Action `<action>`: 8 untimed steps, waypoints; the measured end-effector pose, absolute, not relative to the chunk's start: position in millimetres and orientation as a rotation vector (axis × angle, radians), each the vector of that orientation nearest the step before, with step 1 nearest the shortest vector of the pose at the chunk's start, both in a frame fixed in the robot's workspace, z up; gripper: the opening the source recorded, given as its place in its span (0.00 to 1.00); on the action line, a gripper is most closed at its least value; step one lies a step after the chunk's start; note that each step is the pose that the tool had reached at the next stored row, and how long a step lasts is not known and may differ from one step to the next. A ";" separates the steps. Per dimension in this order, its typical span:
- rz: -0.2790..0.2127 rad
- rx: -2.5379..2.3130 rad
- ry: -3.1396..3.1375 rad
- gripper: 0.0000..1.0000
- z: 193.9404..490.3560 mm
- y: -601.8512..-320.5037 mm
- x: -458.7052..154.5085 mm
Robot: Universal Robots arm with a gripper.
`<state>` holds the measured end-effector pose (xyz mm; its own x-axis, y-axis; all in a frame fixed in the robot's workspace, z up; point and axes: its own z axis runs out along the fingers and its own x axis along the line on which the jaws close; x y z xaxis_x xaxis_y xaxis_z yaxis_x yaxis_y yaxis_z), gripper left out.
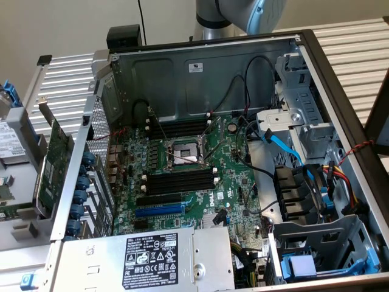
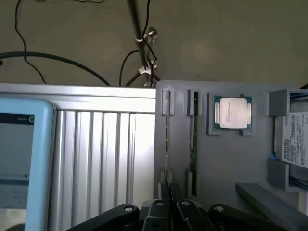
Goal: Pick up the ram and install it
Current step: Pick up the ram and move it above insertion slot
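Observation:
Two ram sticks stand on edge in slots of a grey holder tray [image 2: 226, 163]: one ram [image 2: 167, 134] and a second, dark-green one [image 2: 193, 134] beside it. My gripper [image 2: 171, 197] is shut, its black fingertips [image 2: 165, 192] close together just at the near end of the first stick. I cannot tell whether they touch it. In the exterior view the open computer case shows the motherboard [image 1: 182, 158] with black memory slots [image 1: 181, 181] below the processor socket [image 1: 185, 152] and more slots [image 1: 179, 128] above it. Part of the arm [image 1: 243, 15] shows behind the case.
The tray also holds a processor chip [image 2: 233, 113] and a hard drive [image 2: 294, 139]. A ribbed metal table [image 2: 106, 159] and a tablet screen [image 2: 21, 159] lie beside it. In the exterior view a green expansion card [image 1: 51, 164] stands left of the case; cables and drive bays [image 1: 304, 188] fill its right.

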<state>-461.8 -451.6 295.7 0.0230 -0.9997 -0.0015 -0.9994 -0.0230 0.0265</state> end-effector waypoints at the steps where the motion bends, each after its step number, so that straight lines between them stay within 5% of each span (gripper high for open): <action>1: -0.031 2.234 -2.183 0.12 300.3 -452.4 -458.5; 8: -0.038 2.231 -2.180 0.12 332.2 -458.0 -434.9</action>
<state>-434.9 -458.0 332.2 0.0230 -0.9997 -0.0017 -0.9992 -0.0230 0.0328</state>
